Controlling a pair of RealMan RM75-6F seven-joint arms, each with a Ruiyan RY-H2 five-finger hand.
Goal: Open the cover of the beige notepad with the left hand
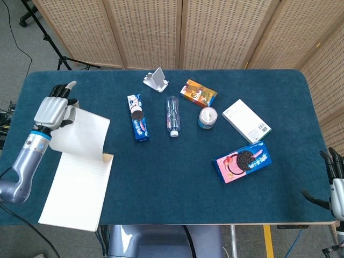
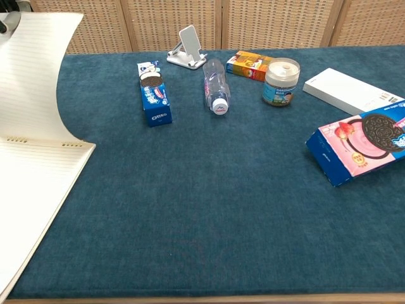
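- Two robot hands in the head view: the left robot hand (image 1: 55, 107) holds the notepad (image 1: 75, 188) cover (image 1: 80, 134) lifted (lined pages exposed); the right robot hand (image 1: 336, 180), fingers spread, holds nothing at the tabletop (image 1: 177, 188) corner.
- Chest view: the cover (image 2: 35, 76) curls upward from the notepad (image 2: 31, 190) at left.

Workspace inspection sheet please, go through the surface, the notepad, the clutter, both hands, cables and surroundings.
Surface: table covered in dark blue cloth.
Job's things: notepad at the front left edge, lined page showing; its cover is lifted and curled back past the binding.
Clutter: blue cookie pack, water bottle on its side, phone stand, orange box, small jar, white box, pink and blue cookie box.
Hands: left hand holds the cover's free edge; right hand off the front right corner, holding nothing, fingers apart.
Cables: black cable on the floor, far left.
Surroundings: woven screen panels behind the table; a stand's legs by them.
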